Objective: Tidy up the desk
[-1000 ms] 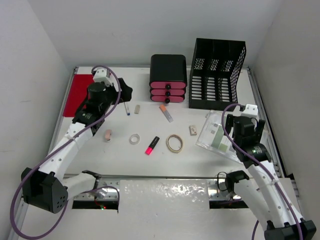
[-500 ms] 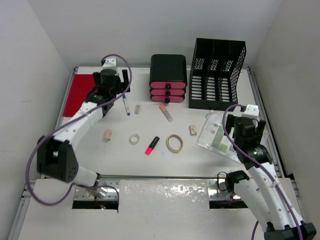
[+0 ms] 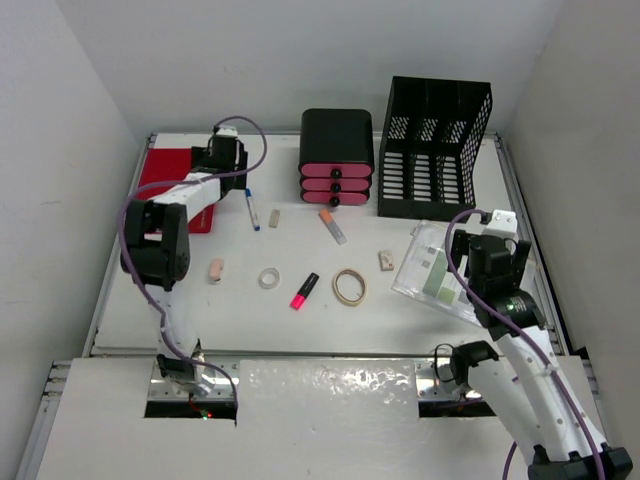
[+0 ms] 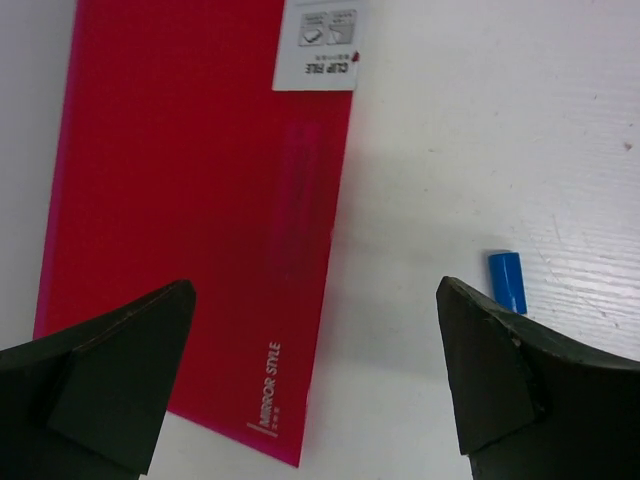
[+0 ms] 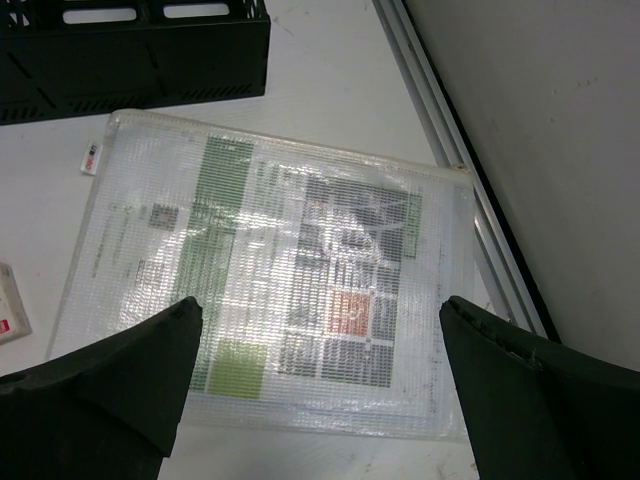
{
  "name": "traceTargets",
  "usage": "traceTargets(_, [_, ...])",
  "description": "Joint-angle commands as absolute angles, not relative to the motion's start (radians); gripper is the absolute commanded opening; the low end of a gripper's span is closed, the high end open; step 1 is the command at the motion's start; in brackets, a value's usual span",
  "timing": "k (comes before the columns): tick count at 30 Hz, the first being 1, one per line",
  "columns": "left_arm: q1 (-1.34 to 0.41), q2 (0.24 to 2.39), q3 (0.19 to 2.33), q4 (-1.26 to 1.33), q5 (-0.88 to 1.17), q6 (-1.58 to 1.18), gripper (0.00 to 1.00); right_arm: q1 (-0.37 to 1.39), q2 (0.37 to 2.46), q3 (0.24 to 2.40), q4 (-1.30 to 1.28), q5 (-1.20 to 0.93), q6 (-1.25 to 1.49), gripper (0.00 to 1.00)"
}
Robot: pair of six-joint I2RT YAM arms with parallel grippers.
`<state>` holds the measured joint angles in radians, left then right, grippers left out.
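The white counter (image 3: 400, 320) fills a walled bay, running from the arm bases to the back wall, with thin rails along its edges. At the back stand a black mesh file rack (image 3: 433, 150) and a black drawer unit (image 3: 338, 158) with pink fronts.

The left hand (image 4: 315, 330) hangs wide and empty over the right edge of a red folder (image 4: 190, 220) in the far left corner. The folder lies flat, so a finger may skid off it or shove it toward the rail rather than get under it.

The right hand (image 5: 320, 310), also wide and empty, hovers above a clear zip pouch (image 5: 270, 280) just beside the right rail. Its slick, floppy film could buckle or slip from a pinch.

A small blue cylinder (image 4: 508, 282), perhaps a pen's end, lies near the left hand's right finger and could be knocked rolling.
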<state>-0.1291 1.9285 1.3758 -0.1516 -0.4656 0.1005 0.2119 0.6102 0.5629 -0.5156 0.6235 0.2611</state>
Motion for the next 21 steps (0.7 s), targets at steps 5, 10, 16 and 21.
traceTargets(5, [-0.135, 2.066, 1.503, -0.046, -0.531, 0.212, 0.95, 0.213, 0.653, 0.56, -0.509, 0.669, 0.249, 0.99])
traceTargets(10, [-0.123, 2.152, 1.549, -0.021, -0.58, 0.233, 0.94, 0.215, 0.67, 0.558, -0.528, 0.698, 0.253, 0.99])
traceTargets(16, [-0.117, 2.232, 1.6, -0.017, -0.571, 0.224, 0.87, 0.215, 0.69, 0.561, -0.528, 0.713, 0.255, 0.99])
traceTargets(21, [-0.104, 2.269, 1.612, -0.02, -0.58, 0.203, 0.72, 0.213, 0.732, 0.575, -0.528, 0.713, 0.255, 0.99])
